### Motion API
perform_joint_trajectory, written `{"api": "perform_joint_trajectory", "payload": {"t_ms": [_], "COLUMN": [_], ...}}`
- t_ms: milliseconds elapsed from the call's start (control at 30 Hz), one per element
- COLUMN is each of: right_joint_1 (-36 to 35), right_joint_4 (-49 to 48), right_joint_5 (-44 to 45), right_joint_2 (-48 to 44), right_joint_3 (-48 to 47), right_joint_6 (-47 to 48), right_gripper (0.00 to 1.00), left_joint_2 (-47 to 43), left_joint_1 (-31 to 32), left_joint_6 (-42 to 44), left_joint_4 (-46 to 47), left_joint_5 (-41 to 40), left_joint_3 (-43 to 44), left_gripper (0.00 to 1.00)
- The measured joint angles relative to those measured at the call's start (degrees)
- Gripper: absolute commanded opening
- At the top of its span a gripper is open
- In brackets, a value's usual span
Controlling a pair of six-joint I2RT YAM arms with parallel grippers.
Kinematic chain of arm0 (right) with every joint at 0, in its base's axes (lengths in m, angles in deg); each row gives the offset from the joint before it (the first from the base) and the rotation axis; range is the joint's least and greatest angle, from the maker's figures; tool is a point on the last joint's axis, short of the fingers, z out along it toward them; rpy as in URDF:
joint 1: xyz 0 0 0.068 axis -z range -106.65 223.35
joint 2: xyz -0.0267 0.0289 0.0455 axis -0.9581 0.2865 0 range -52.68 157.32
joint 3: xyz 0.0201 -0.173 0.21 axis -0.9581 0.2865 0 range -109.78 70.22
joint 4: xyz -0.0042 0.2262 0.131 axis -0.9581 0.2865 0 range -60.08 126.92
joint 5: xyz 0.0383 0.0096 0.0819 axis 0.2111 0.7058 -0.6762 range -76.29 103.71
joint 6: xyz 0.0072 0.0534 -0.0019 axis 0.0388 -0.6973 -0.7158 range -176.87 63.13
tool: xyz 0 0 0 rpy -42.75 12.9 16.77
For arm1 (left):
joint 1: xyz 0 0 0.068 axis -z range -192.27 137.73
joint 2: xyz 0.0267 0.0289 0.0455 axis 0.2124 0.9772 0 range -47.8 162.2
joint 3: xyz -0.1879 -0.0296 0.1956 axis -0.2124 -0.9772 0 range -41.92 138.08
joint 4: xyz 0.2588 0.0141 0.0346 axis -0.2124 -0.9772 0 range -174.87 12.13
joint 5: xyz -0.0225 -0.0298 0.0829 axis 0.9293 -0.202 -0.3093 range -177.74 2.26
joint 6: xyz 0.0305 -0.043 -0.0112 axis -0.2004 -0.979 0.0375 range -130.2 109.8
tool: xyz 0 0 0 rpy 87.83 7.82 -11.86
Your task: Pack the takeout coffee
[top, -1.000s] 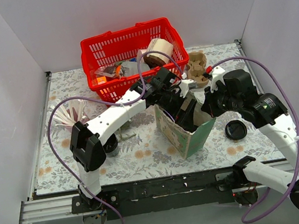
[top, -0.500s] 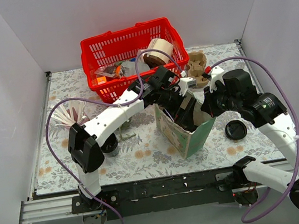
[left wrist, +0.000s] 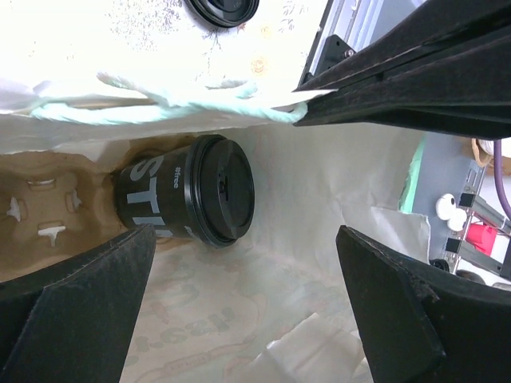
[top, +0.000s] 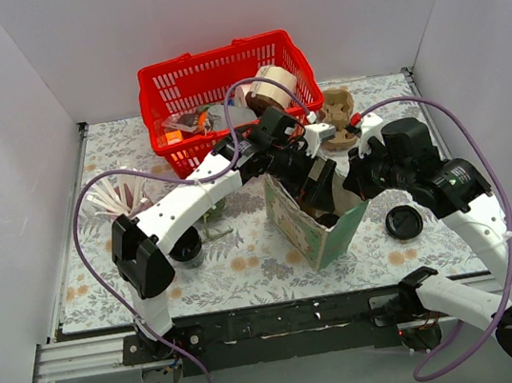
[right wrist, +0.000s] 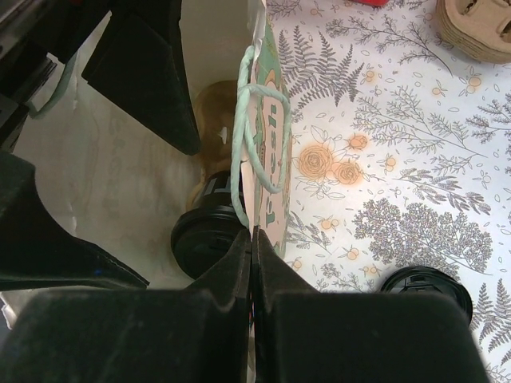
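a: where is the coffee?

b: a black, lidded cup (left wrist: pixel 192 199) sits at the bottom of a paper bag (top: pixel 315 231), against a brown carrier (left wrist: pixel 40 215) that also lies in the bag. the bag stands open near the middle of the bench (top: pixel 247 260), its mouth facing up.

a: what are the arms doing?

b: the left arm reaches in from 9 o'clock and bends down over the bag's mouth. the left tool (left wrist: pixel 245 231) is spread wide inside the bag, right above the cup and holding nothing. one finger (left wrist: pixel 80 303) stands on either side of the cup without touching it.

a: and the right one?

b: the right tool (right wrist: pixel 252 239) comes in from 3 o'clock. its fingers are pressed together, pinching the bag's rim close to the pale green handle.

a: what else is around?

b: a red basket (top: pixel 219 72) of odds and ends stands at 12 o'clock, at the far edge of the bench. a black lid (top: pixel 403 223) lies flat on the bench at 3 o'clock from the bag, just beside it.
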Motion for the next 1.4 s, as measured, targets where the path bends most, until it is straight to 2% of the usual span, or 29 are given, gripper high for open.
{"api": "perform_joint_trajectory", "payload": {"t_ms": [367, 1033, 1400], "right_joint_1": [0.0, 0.0, 0.0], "right_joint_4": [-0.2, -0.3, -0.4], "right_joint_5": [-0.7, -1.3, -1.3], "right_joint_2": [0.0, 0.0, 0.0], "right_joint_3": [0.0, 0.0, 0.0], "right_joint_6": [0.3, 1.1, 1.2], "right_gripper": [0.01, 0.01, 0.01], "left_joint_2": [-0.1, -4.0, -4.1], "left_joint_1": [0.0, -0.3, -0.7], "left_joint_6": [-0.5, -6.5, -10.1], "left_joint_4": [2.1, 8.3, 8.8], "left_joint_5": [-1.0, -6.9, -7.1], "left_joint_3": [0.5, 0.5, 0.3], "left_gripper": [0.98, 0.98, 0.98]}}
